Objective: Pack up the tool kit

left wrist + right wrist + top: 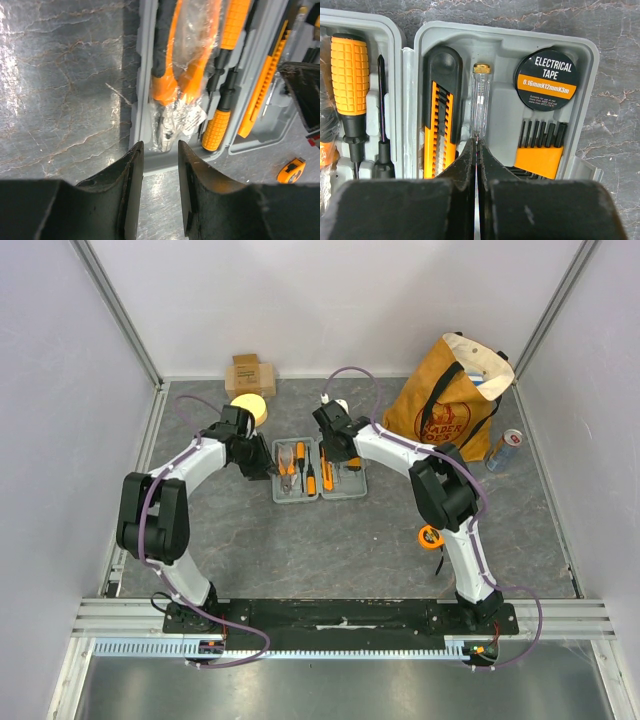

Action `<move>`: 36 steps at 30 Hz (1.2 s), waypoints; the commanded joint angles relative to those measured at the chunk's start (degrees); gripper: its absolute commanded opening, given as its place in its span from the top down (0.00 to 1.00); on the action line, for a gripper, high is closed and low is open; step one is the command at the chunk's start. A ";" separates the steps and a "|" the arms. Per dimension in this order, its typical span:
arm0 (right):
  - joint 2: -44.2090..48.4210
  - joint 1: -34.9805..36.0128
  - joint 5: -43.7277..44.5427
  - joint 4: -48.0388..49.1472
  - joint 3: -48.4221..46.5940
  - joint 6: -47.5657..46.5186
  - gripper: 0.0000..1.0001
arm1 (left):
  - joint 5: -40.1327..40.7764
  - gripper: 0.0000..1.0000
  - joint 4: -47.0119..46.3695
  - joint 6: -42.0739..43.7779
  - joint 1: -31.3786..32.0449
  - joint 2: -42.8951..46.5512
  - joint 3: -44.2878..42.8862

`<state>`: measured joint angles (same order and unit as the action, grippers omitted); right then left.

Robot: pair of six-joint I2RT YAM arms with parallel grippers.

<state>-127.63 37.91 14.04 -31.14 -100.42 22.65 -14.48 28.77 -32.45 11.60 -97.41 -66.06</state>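
Mid-worktop (300,540), between the two arms: the tool kit (345,490), open flat with both halves facing up. In its left half, plastic-wrapped pliers (175,85) and orange-handled screwdrivers (350,75). In its right half, a utility knife (440,125), a clear tester screwdriver (481,100), a roll of electrical tape (546,76) and a bit holder (540,150), each in a slot. At the kit's left rim, the left pincer (160,147): released, fingers parted, nothing seen between them. Over the right half, the right pincer (476,145): clenched tight at the tester's thin blade, perhaps pinching it, hard to tell. Outside the kit, beside the right arm, a tape measure (431,536). Behind, a tote bag (450,400) and a cardboard box (249,375).
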 commanded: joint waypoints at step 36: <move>2.74 0.32 -1.12 -12.46 -4.97 2.48 0.92 | -2.22 0.63 2.43 -1.83 -0.17 -6.04 -1.00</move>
<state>-128.57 38.13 16.14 -42.76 -108.95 24.08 -16.88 31.16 -33.36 11.44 -105.34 -66.04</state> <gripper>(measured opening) 0.093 0.372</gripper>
